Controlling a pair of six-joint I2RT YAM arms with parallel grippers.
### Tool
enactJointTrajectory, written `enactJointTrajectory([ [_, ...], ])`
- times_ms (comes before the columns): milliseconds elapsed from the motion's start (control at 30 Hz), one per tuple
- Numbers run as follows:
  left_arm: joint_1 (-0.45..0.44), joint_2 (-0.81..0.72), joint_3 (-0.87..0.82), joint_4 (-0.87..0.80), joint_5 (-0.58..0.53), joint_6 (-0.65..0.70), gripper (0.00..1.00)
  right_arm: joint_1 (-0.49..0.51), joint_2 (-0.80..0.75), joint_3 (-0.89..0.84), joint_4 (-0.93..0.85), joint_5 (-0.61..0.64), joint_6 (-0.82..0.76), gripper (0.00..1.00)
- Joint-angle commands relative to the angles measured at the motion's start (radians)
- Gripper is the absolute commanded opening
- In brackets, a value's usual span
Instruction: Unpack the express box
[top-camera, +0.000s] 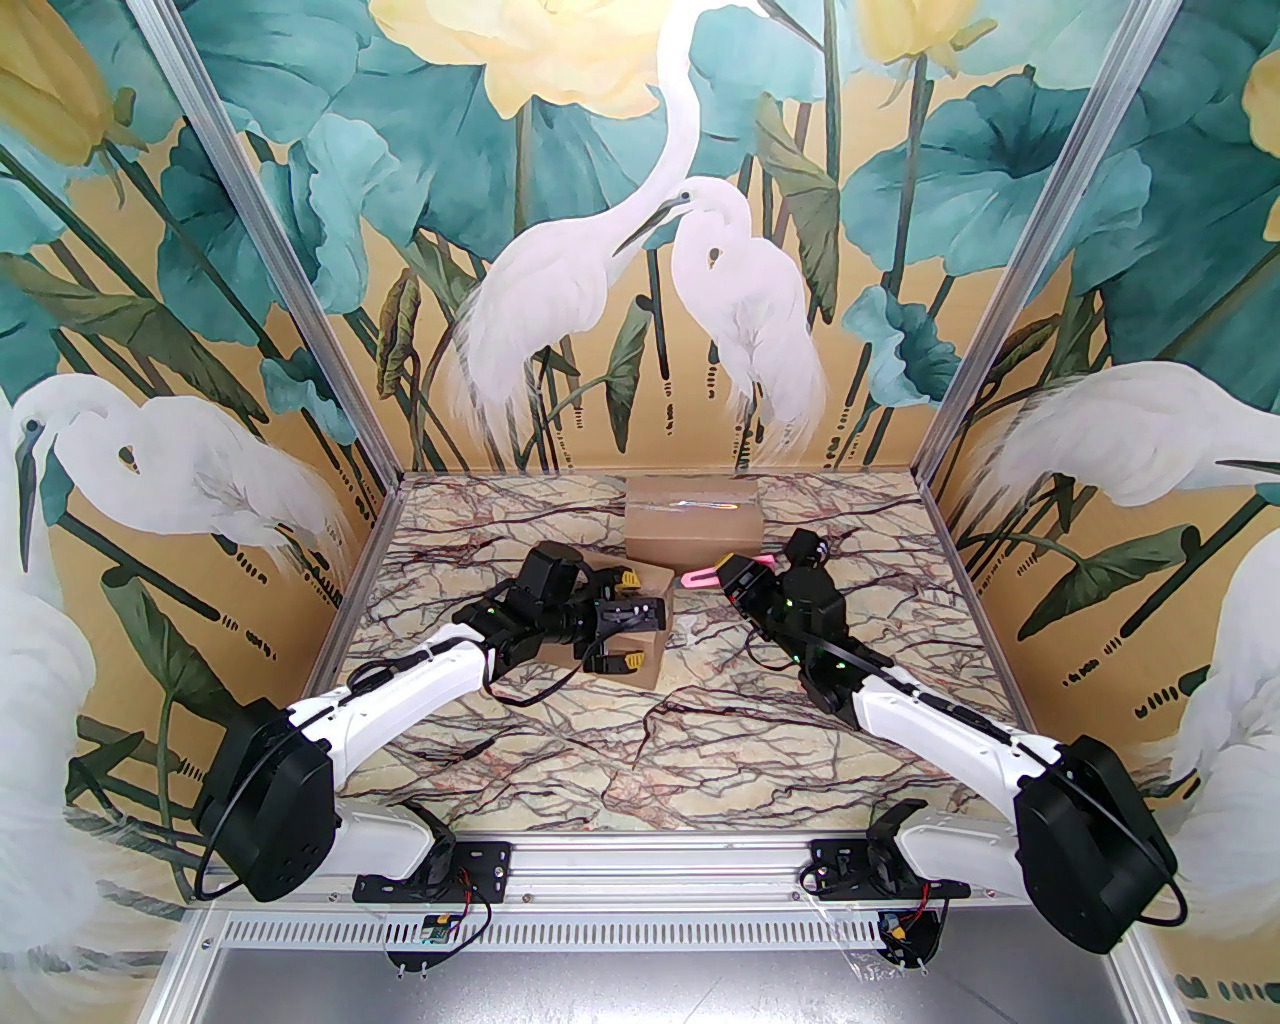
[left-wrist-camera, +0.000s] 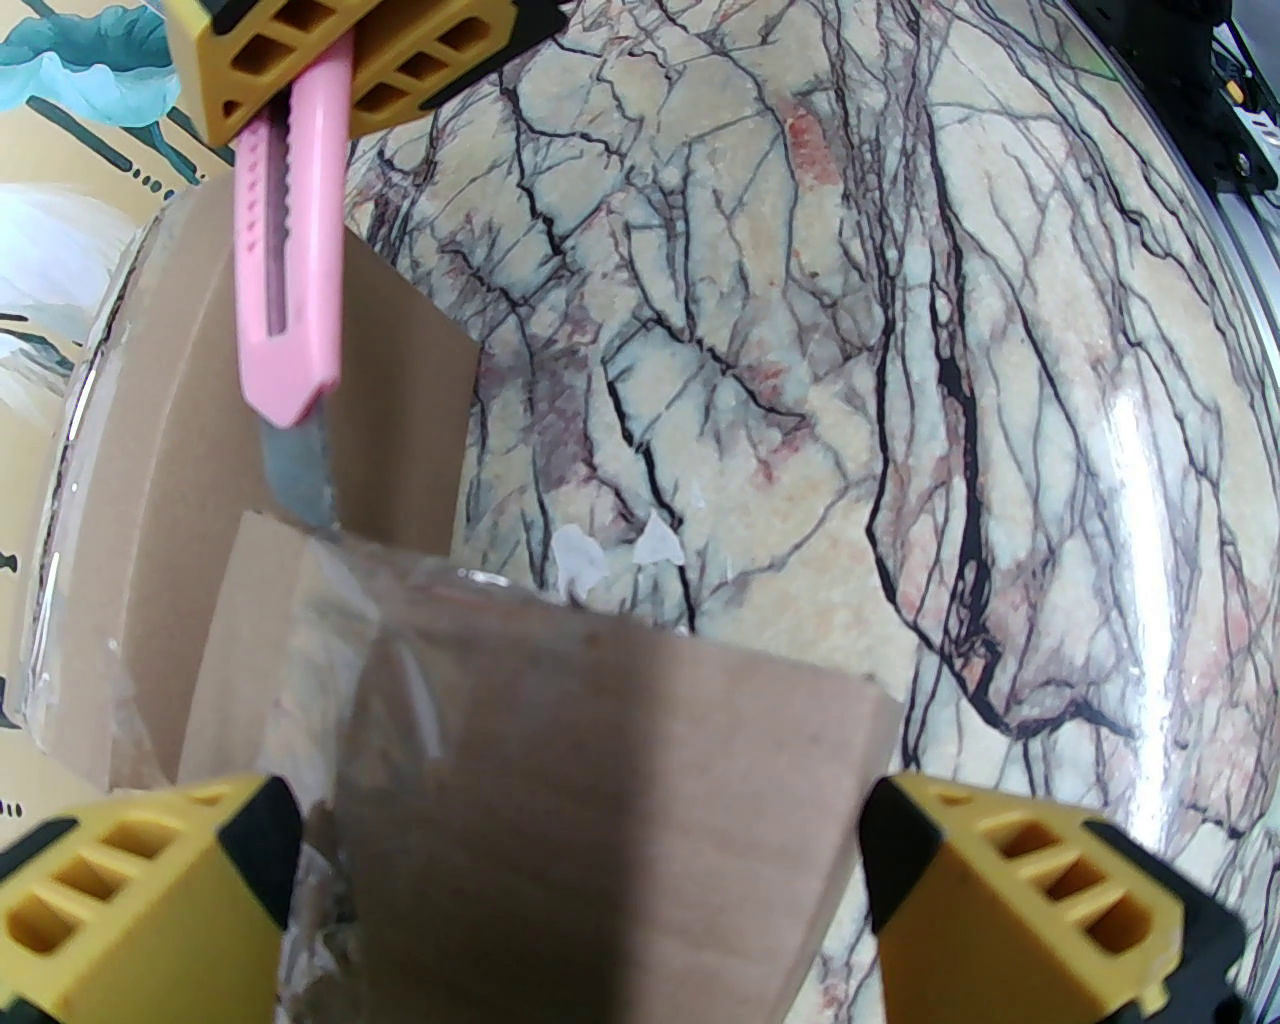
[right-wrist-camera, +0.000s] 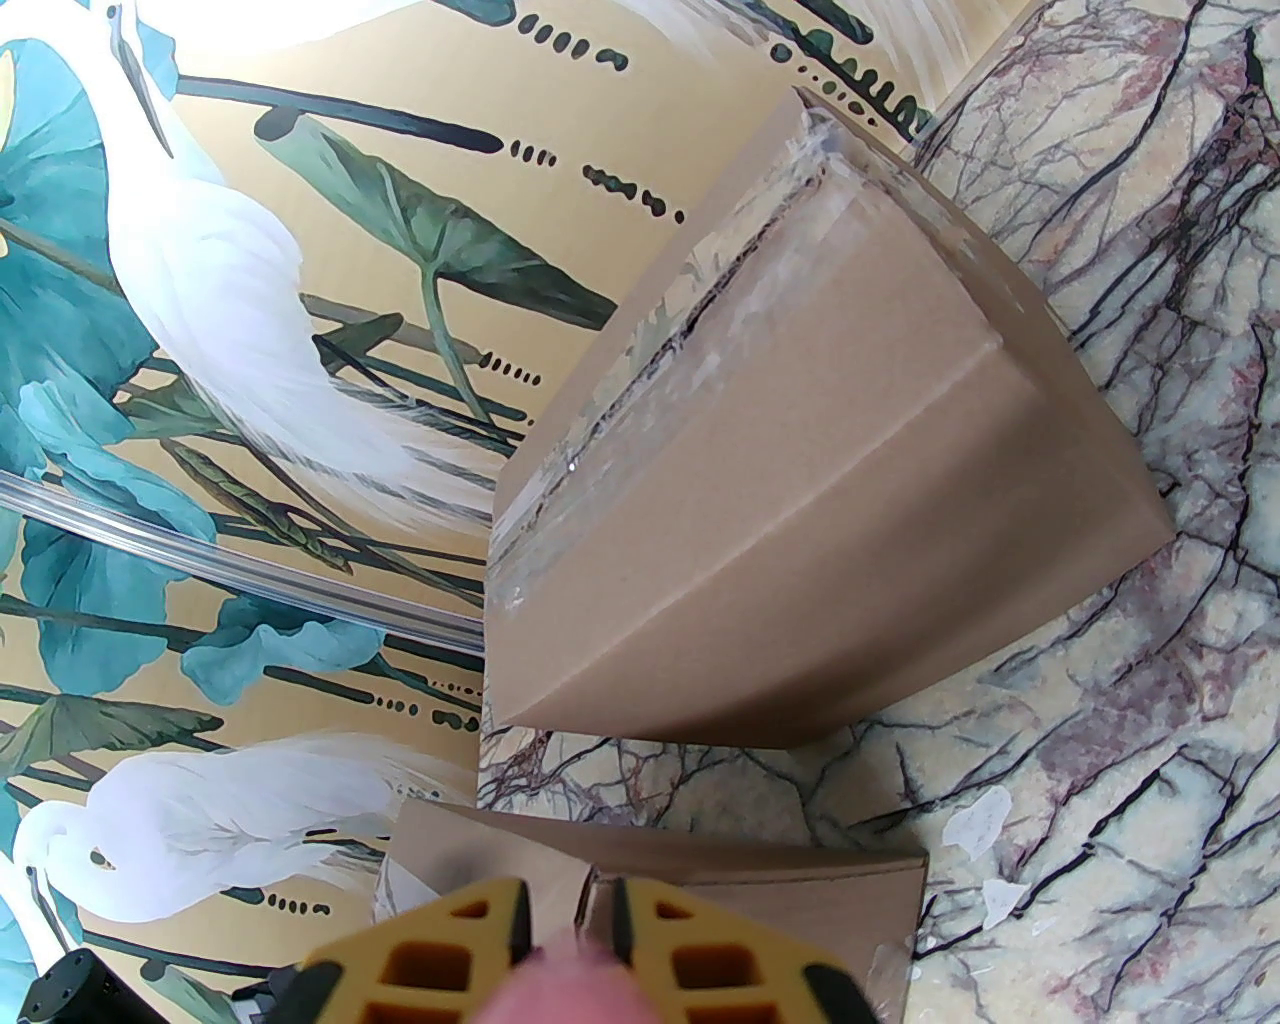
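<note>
Straddling the box (left-wrist-camera: 600, 780), the wide-spread left gripper (top-camera: 622, 618) should pinch its probably light, crushable cardboard sides; the right gripper (top-camera: 737, 572), at 2 o'clock, clamps the knife (left-wrist-camera: 290, 280).

two cardboard boxes (top-camera: 690, 530) (top-camera: 655, 583), one pink utility knife (left-wrist-camera: 290, 250)

The left gripper (top-camera: 630, 620) hides most of the near box (top-camera: 657, 598); the pink knife (right-wrist-camera: 572, 988) shows blurred.

No legible text, labels, numbers on express box (left-wrist-camera: 600, 800), pink knife (left-wrist-camera: 290, 250).
</note>
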Motion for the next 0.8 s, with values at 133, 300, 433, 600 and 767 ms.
enactJointTrajectory([
  [133,0.020,0.013,0.012,0.008,-0.018,-0.006,0.95,0.013,-0.003,-0.008,0.024,-0.006,0.020,0.00],
  [300,0.033,0.020,0.018,-0.024,0.036,-0.001,0.91,0.013,0.022,-0.003,0.043,-0.015,0.028,0.00],
  [433,0.033,0.026,0.017,-0.019,0.044,-0.011,0.88,0.015,0.045,-0.005,0.074,-0.033,0.049,0.00],
  [600,0.033,0.038,0.026,0.021,0.018,-0.045,0.85,0.016,0.070,-0.002,0.095,-0.070,0.078,0.00],
  [767,0.028,0.044,0.028,0.124,-0.033,-0.146,0.85,0.020,0.091,0.002,0.128,-0.122,0.127,0.00],
])
